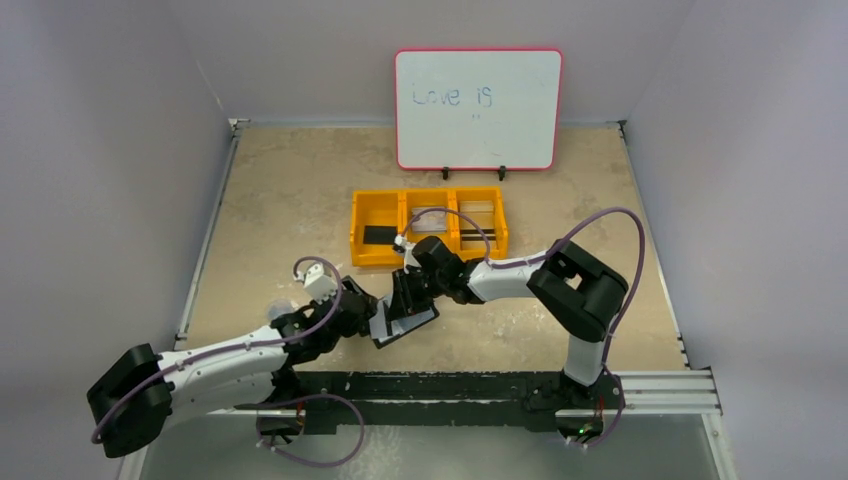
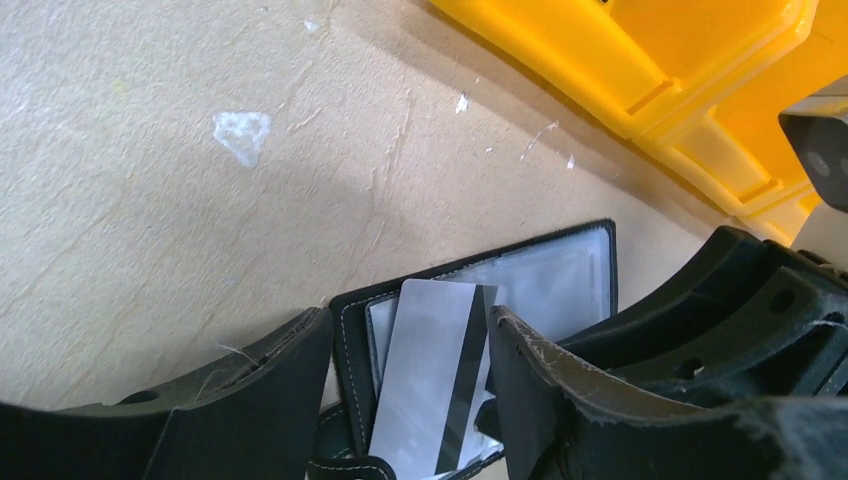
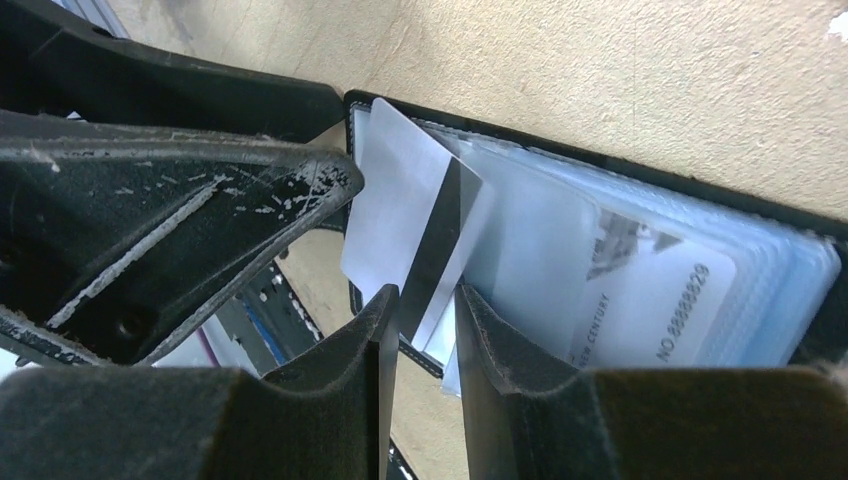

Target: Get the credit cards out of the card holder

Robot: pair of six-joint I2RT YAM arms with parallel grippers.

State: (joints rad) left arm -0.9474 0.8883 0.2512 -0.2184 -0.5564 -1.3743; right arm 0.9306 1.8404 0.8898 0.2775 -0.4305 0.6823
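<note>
left pincer (image 2: 405,320) released, straddling | right pincer (image 3: 428,295) part open around striped credit card (image 3: 415,215), half out of open card holder (image 2: 570,270) on table (image 2: 150,200) | judged light, stiff, slick: pinch flat faces near free edge

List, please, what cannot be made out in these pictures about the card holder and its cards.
Top view: the card holder lies partly under both tools; the cards are too small to count.
Right wrist view: the striped card is hidden at its lower end between the fingers of the right tool; overlapping clear pockets hide how many cards are inside.
Left wrist view: the bottom edge cuts off the card holder, so whether the left tool grips it is unclear.
</note>
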